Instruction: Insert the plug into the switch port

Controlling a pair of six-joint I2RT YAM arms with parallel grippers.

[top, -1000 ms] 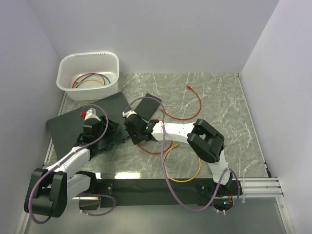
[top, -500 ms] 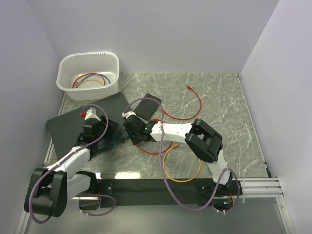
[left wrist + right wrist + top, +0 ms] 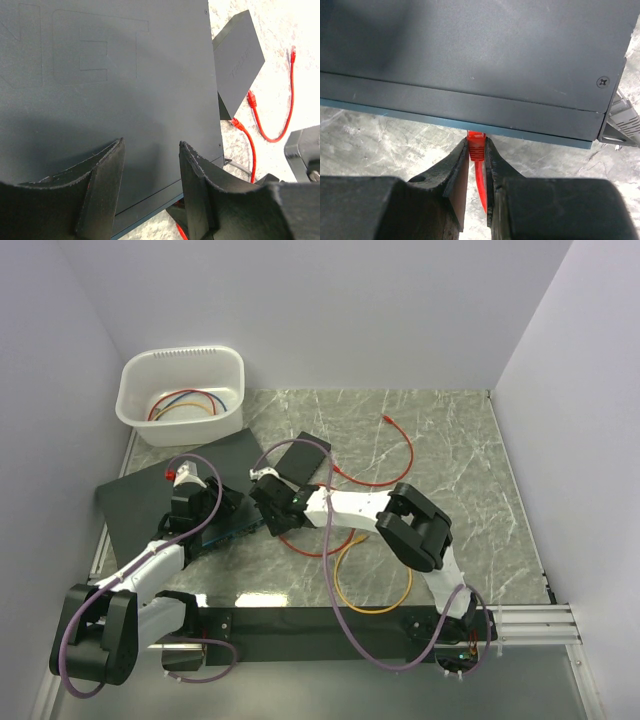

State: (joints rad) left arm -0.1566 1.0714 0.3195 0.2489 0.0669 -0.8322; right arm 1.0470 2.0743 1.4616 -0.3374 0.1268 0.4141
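Observation:
The switch (image 3: 165,502) is a flat black slab at the left of the table. In the right wrist view only a thin teal strip of its front face (image 3: 410,112) shows; the sockets are hidden. My right gripper (image 3: 476,142) is shut on the red plug (image 3: 476,144), whose tip sits at the teal edge, and its red cable hangs down between the fingers. How deep the tip sits cannot be told. In the top view the right gripper (image 3: 272,512) is at the switch's front edge. My left gripper (image 3: 150,150) is open over the switch top (image 3: 100,75), near the front edge.
A small black box (image 3: 300,462) lies just beyond the right gripper and also shows in the left wrist view (image 3: 240,60). Red cable (image 3: 385,475) and an orange-yellow cable (image 3: 375,605) loop over the marble table. A white basin (image 3: 183,395) holding cables stands at the back left.
My right arm has shifted slightly left toward the switch, with its elbow moving left. The left arm has not moved.

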